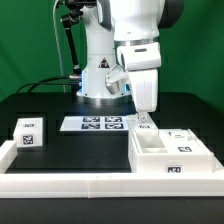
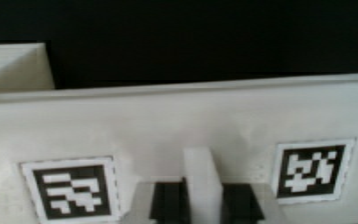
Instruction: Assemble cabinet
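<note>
Tabletop [image 1: 40,106] black | backdrop [image 1: 25,40] green | white cabinet [image 1: 165,150], hand [image 1: 146,118] seemingly pinching it

Exterior cam: set in front of the table [image 1: 40,100], a little above it. It faces the arm's base [image 1: 100,85] across the marker board [image 1: 100,123]. Mid range, whole work area in frame.

Wrist cam: looks out along the gripper [image 2: 201,186], very close to a white cabinet [image 2: 176,115] panel bearing two tags [image 2: 69,188]. Picture is soft; the panel fills most of the frame.

Overlap: that panel mainly, seen from the exterior cam at the exterior view's right, directly under the arm's wrist.
</note>
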Controlling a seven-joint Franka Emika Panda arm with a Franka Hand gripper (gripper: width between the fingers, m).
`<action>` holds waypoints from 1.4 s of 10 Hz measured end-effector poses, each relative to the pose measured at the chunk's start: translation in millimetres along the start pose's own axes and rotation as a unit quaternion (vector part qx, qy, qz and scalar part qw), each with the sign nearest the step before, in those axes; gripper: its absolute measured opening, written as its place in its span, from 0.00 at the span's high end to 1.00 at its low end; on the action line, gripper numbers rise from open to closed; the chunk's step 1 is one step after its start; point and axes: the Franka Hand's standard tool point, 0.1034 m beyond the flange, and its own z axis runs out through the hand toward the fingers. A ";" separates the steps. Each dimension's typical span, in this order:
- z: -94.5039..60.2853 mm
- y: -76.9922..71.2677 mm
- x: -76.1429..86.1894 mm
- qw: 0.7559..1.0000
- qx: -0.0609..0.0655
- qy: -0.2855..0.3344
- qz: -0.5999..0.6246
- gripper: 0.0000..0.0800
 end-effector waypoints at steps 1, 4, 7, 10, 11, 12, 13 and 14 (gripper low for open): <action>-0.1 0.2 0.0 1.000 0.000 0.000 0.000 0.91; -0.1 0.2 -0.1 1.000 0.000 0.000 0.000 0.91; -1.5 13.5 4.6 1.000 -0.004 0.004 -0.001 0.91; -2.0 36.5 6.7 1.000 -0.010 0.012 0.002 0.91; -2.3 42.7 7.0 1.000 -0.012 0.014 0.003 0.91; -2.9 49.9 6.9 1.000 -0.016 0.017 0.003 0.91; -3.2 53.3 6.6 1.000 -0.021 0.018 0.003 0.91; -3.2 52.0 5.2 0.999 -0.026 0.019 0.002 0.91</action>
